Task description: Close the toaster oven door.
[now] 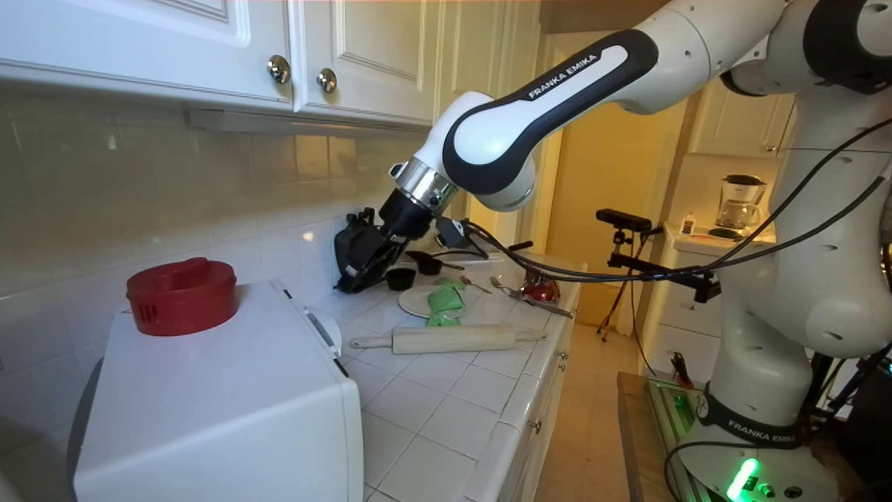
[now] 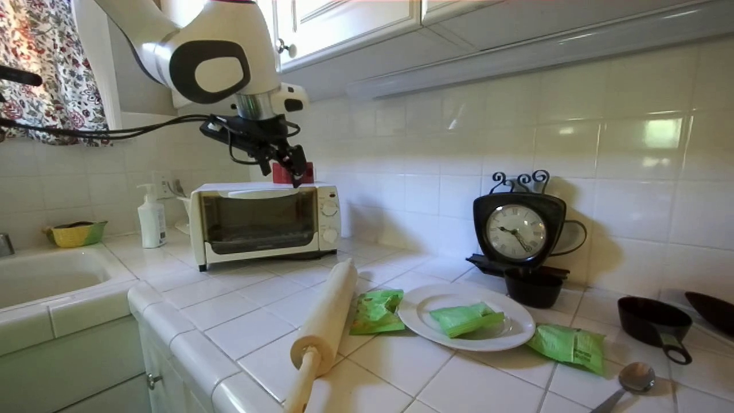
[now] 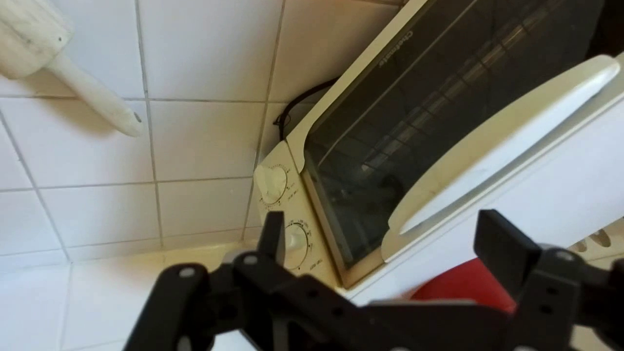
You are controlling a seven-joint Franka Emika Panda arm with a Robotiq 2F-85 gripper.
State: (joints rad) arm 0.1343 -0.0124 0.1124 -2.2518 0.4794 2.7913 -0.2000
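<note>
The white toaster oven (image 1: 230, 390) stands on the tiled counter, and its front shows in an exterior view (image 2: 329, 226). Its glass door (image 2: 258, 218) is upright against the oven's face, with the pale handle (image 2: 261, 194) along the top edge. The wrist view shows the door (image 3: 390, 126) closed with its frame beside the two knobs, and the handle (image 3: 502, 146) jutting out. My gripper (image 2: 281, 176) is out in front of the oven, at about the height of its top, apart from the handle. In the wrist view the gripper's fingers (image 3: 381, 219) are wide apart with nothing between them.
A red lidded container (image 1: 182, 296) sits on the oven. A rolling pin (image 2: 330, 315), a plate (image 2: 410, 312) with green packets, a black clock (image 2: 519, 232) and black cups are on the counter. Wall cabinets (image 1: 376, 56) hang above. A soap bottle (image 2: 152, 223) stands near the sink (image 2: 109, 269).
</note>
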